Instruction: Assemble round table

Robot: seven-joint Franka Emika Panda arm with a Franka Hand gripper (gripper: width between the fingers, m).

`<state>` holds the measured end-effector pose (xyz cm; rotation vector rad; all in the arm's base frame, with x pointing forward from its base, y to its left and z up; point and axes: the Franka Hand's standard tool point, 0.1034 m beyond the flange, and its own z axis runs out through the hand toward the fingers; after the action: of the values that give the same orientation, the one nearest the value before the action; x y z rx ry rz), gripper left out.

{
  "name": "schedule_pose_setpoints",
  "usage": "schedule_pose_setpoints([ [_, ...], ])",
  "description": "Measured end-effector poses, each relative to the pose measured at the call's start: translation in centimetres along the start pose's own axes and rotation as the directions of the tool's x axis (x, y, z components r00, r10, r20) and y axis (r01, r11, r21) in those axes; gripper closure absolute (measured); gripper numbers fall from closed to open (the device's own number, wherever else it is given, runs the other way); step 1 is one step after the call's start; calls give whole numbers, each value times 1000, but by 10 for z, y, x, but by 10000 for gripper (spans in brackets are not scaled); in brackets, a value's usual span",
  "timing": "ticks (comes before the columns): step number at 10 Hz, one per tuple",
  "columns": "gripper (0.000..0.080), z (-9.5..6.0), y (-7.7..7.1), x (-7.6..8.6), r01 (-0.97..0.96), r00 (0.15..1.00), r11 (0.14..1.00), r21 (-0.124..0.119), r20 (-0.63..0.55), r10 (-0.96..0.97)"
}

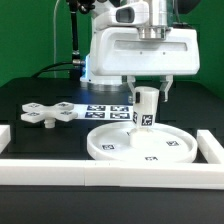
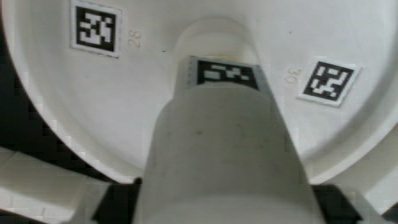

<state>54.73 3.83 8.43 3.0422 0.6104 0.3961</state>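
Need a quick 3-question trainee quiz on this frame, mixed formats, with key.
1. True or false: the cross-shaped base is already joined to the leg.
2. What is the pincer holding? A) the leg B) the cross-shaped base C) nothing
3. Fill in: the leg is held upright over the large round ____.

Key: 1 false; 2 A; 3 disc.
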Motion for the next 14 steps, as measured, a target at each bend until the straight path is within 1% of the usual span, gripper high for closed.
schedule_pose_setpoints([
  [2, 390, 4, -2, -1, 6, 1000, 1000, 1, 0, -6],
  [4, 390, 5, -2, 1, 7, 999, 1000, -11, -33, -8],
  [5, 390, 4, -2, 1, 7, 999, 1000, -12, -36, -8],
  [6, 335, 5, -2, 1, 7, 999, 1000, -12, -35, -8],
  [7, 216, 5, -2, 1, 7, 999, 1000, -12, -35, -8],
  [8, 216, 5, -2, 1, 7, 999, 1000, -12, -35, -8],
  [9, 162, 5, -2, 1, 7, 999, 1000, -12, -35, -8],
  [11, 153, 3, 2, 0, 8, 999, 1000, -15, -34, -9],
  [13, 151, -9, 7, 4, 7, 1000, 1000, -17, -28, -7],
  [14, 151, -14, 7, 6, 7, 999, 1000, -19, -34, -8],
])
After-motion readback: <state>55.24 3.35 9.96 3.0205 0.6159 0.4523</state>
